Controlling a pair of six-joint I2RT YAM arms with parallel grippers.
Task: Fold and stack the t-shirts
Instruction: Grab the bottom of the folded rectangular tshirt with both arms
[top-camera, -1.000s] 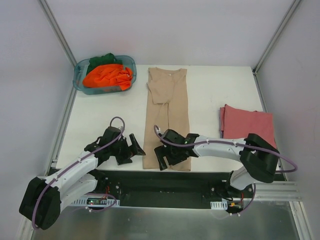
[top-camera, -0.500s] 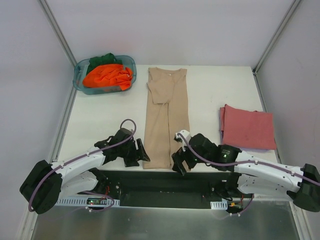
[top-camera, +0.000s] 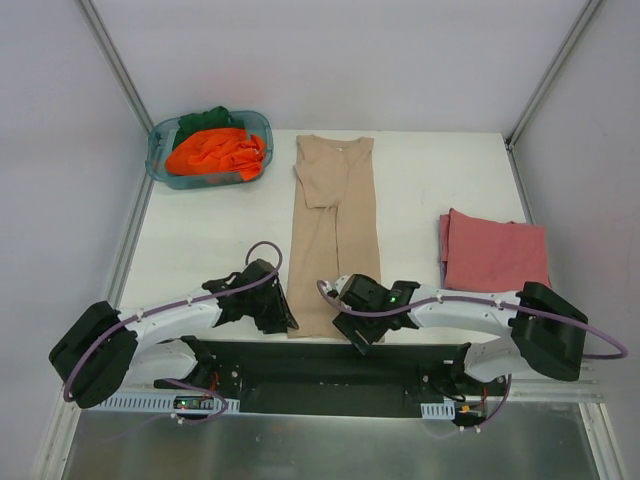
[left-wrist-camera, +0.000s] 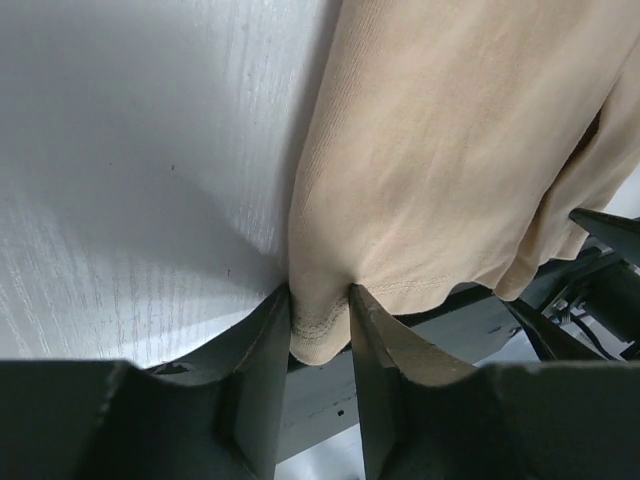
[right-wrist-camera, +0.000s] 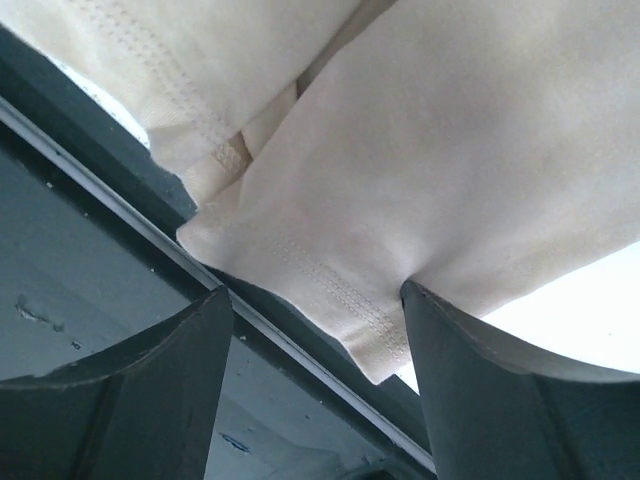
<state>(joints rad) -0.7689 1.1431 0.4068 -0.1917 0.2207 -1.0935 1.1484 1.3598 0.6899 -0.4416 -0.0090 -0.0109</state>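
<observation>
A tan t-shirt (top-camera: 335, 220) lies lengthwise down the middle of the table, folded into a narrow strip, its hem hanging over the near edge. My left gripper (top-camera: 283, 318) is at the hem's left corner. In the left wrist view its jaws (left-wrist-camera: 320, 295) pinch that corner of the tan t-shirt (left-wrist-camera: 450, 150). My right gripper (top-camera: 345, 325) is at the hem's right corner. In the right wrist view it stands open (right-wrist-camera: 315, 290) around the tan t-shirt's hem (right-wrist-camera: 450, 150), with only the right finger (right-wrist-camera: 470, 350) touching cloth. A dusty red t-shirt (top-camera: 497, 255) lies folded at the right.
A teal tub (top-camera: 160, 150) at the back left holds a crumpled orange t-shirt (top-camera: 215, 152) and a dark green one (top-camera: 205, 118). The black frame rail (top-camera: 320, 360) runs just below the table's near edge, right under both grippers.
Both grippers moved to the tan t-shirt's near hem corners. The left jaws closed on the left corner. The right jaws narrowed somewhat around the right corner.
</observation>
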